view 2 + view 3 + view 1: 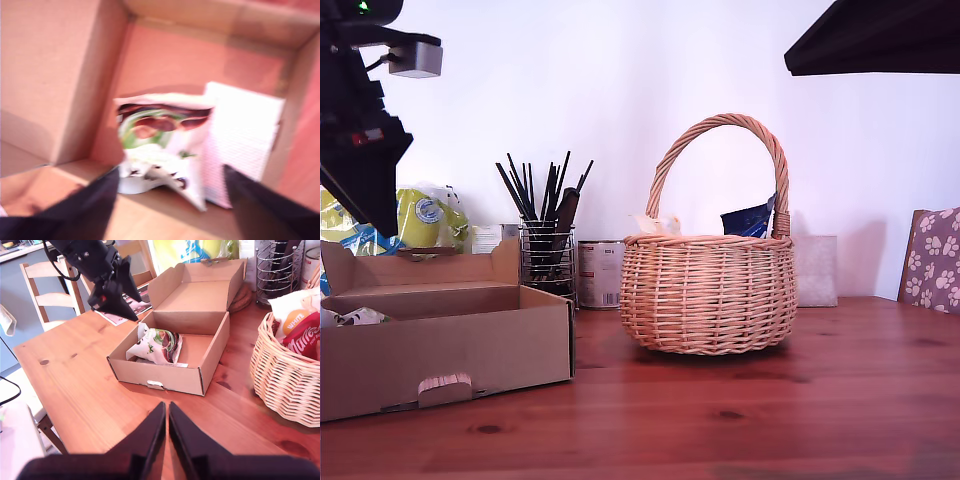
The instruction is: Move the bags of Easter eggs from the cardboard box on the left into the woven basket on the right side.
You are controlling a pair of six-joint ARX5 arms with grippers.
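The cardboard box (450, 340) lies open at the exterior view's left. In it a green-and-white bag of Easter eggs (160, 135) (157, 345) rests on a flat white piece (245, 140). My first gripper (172, 200) (125, 307) hangs open above that bag, apart from it; the first wrist view is blurred. The woven basket (710, 295) (285, 380) holds a dark blue bag (750, 220), a cream bag (290, 315) and a red bag (305, 337). My second gripper (167, 422) is shut on nothing, high over the table in front of the box.
Behind the box stand a black wire holder of dark sticks (547, 250), a tin can (600, 272) and a yellow-green plastic pack (420, 215). A chair with a paw-print cushion (935, 260) is at the exterior view's right. Wooden chairs (47, 295) stand beyond the table edge.
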